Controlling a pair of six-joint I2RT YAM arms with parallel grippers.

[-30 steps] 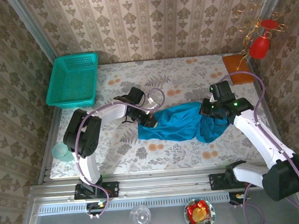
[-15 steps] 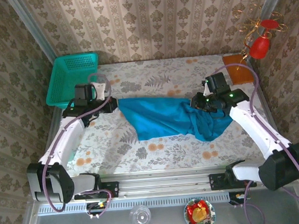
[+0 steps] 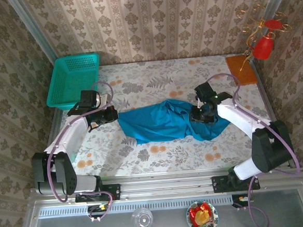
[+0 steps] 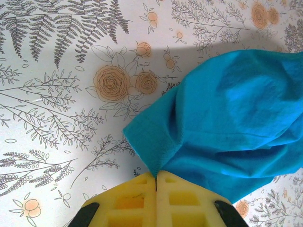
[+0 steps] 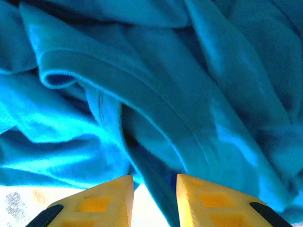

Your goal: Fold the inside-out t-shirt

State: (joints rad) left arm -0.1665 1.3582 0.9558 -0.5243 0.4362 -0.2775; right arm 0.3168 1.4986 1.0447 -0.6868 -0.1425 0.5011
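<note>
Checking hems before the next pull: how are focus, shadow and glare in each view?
Top external: sharp, evenly lit, t-shirt clear against the tablecloth. Left wrist: crisp, a shadow edge crosses the tablecloth above the cloth; left end effector shut on its corner. Right wrist: very close, soft, bright highlights, dark folds; right end effector open.

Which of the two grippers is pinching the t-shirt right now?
The left gripper: it is shut on a corner of the teal t-shirt. The right gripper is open over it, with a clear gap between its tips.
</note>
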